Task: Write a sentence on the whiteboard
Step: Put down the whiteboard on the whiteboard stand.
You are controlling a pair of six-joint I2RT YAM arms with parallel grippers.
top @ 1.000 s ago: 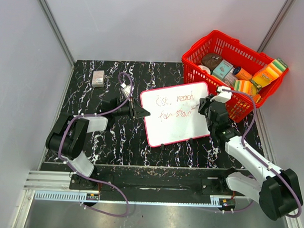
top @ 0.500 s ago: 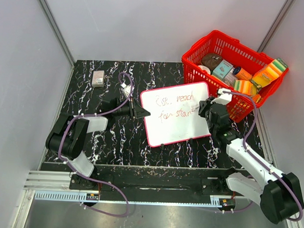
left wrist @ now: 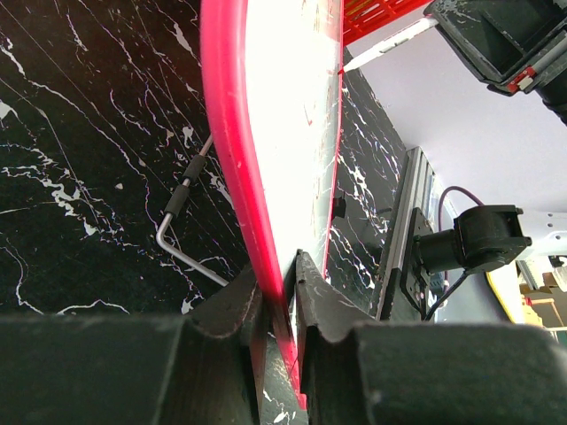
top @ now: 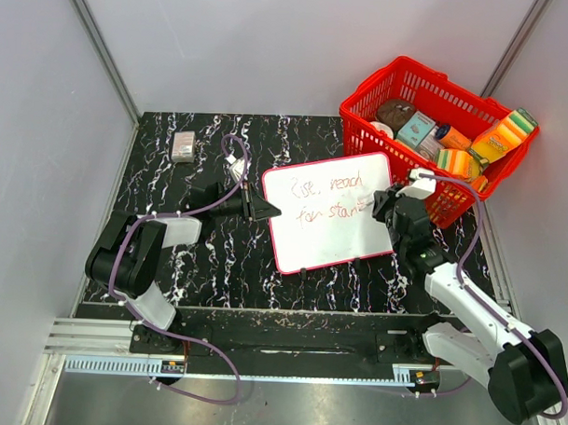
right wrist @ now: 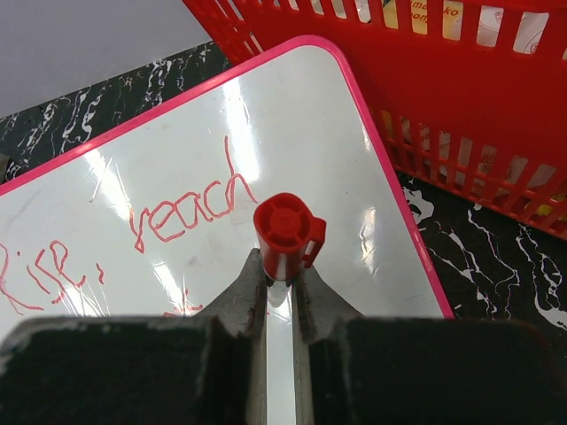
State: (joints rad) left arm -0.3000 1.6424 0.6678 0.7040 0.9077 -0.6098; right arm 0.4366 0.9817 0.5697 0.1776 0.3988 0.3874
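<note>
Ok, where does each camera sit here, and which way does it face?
Top external: above and behind the bases, looking down on the table, whiteboard and red basket; both arms show, left hand and right hand at the whiteboard.
Left wrist: on that arm, looks along its own fingers, shut on the whiteboard's rim seen edge-on.
Right wrist: on that arm, looks down past its own fingers, shut on a red marker, onto the sentence.
Shared: all three see the whiteboard.

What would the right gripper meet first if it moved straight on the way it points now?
The whiteboard: the right gripper points nearly level at it, holding a red marker whose tip seems at or near its surface.
</note>
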